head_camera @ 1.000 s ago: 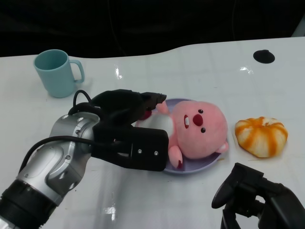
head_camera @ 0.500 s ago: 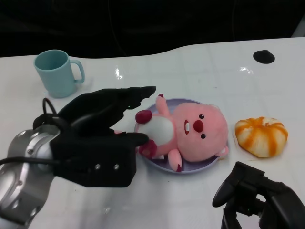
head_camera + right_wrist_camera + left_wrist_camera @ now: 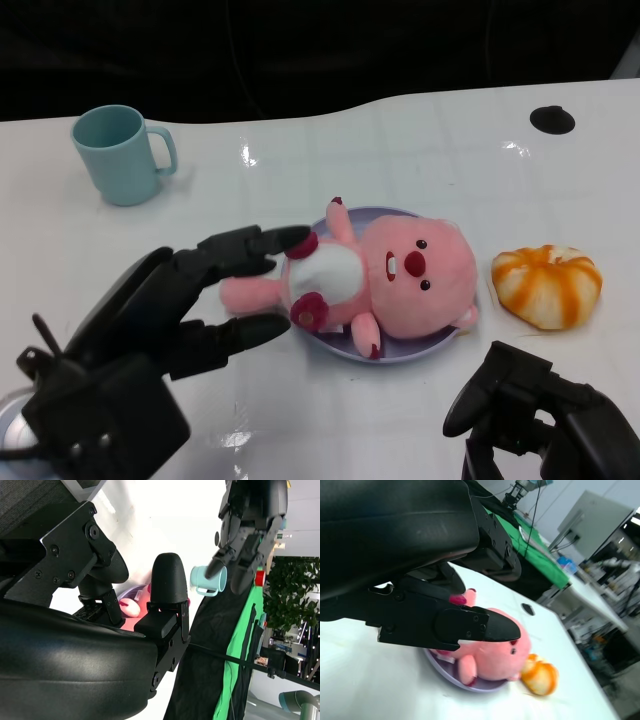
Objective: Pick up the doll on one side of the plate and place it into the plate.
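Glare is streaking the glossy white table (image 3: 420,150); behind it a dark backdrop is hanging. The pink plush doll (image 3: 385,275) is lying in the lilac plate (image 3: 425,345), the left hand (image 3: 175,315) closing empty beside it; the right hand (image 3: 535,415) is curling empty.

We see the pink plush doll (image 3: 400,275) lying on its back in the lilac plate (image 3: 440,344), legs trailing over its left rim.

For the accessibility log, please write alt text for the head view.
A pink doll lies in a purple plate, the open left hand beside it. A teal mug stands behind, an orange pumpkin toy beside the plate.
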